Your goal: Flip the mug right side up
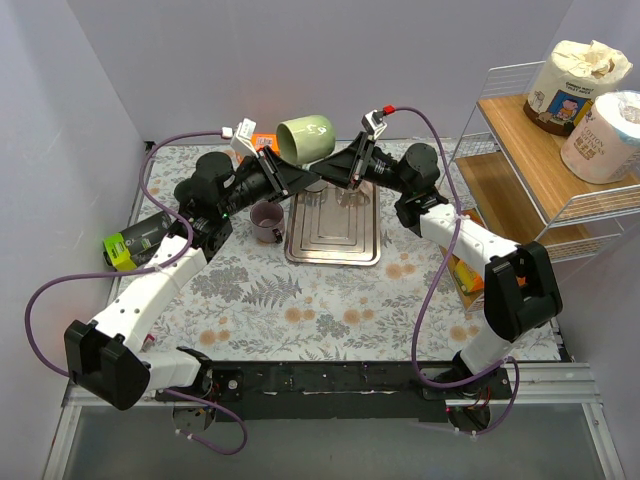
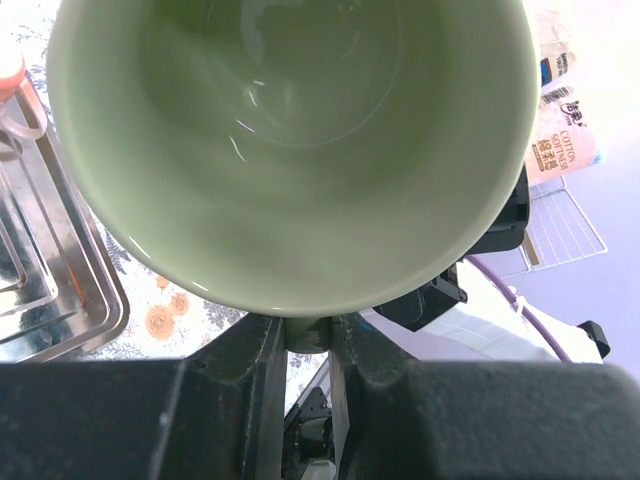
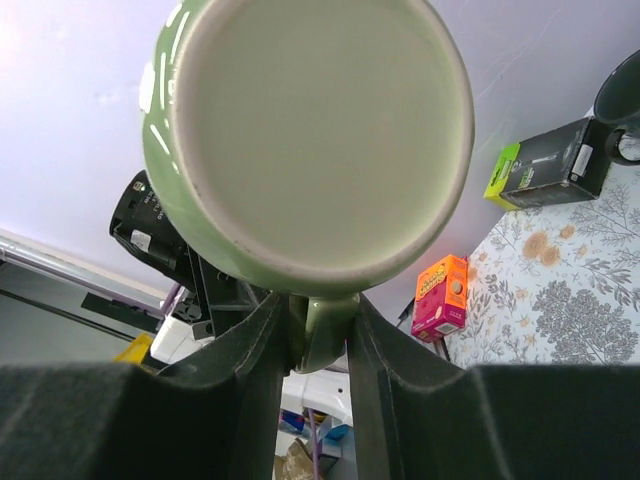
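A green mug [image 1: 305, 138] hangs on its side in the air above the far end of the metal tray [image 1: 333, 250]. Its mouth faces left and its base faces right. My left gripper [image 1: 288, 168] is shut on the mug's handle [image 2: 308, 335], and the open mouth [image 2: 290, 130] fills the left wrist view. My right gripper [image 1: 338, 162] is opening around the same handle [image 3: 322, 335] from the other side, and the mug's flat base [image 3: 315, 130] fills the right wrist view. Both grippers meet under the mug.
A small purple cup [image 1: 266, 221] stands upright left of the tray. An orange box [image 3: 440, 297] stands at the back. A green and black box [image 1: 133, 243] lies at the left edge. A wire shelf [image 1: 520, 170] with paper rolls stands at the right.
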Available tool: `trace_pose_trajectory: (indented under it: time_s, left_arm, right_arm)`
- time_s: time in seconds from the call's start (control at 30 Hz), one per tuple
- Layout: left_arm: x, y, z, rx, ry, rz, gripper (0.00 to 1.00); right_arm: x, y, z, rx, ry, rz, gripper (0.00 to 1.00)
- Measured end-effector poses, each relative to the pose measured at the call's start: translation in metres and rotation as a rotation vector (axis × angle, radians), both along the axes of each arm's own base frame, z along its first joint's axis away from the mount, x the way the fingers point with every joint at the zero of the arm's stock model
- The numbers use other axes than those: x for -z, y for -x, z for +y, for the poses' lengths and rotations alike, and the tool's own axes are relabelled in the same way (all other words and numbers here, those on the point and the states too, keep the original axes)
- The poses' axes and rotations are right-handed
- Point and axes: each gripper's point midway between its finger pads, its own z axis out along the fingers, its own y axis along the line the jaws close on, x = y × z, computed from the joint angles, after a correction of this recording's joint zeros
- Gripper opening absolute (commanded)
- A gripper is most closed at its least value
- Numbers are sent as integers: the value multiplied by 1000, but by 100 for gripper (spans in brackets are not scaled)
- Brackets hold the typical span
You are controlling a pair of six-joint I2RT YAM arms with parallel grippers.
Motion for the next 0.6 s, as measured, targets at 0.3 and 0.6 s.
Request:
trace_pose_trajectory:
  time_s: [0.3,0.6]
  left_arm:
    - [7,-4,2,-20,-25,38,0]
    - [13,-17,20,-150,-121,79,0]
  right_arm:
    - [7,-2,1,10,25,4,45]
    - [31,-12,-4,95,144,57,54]
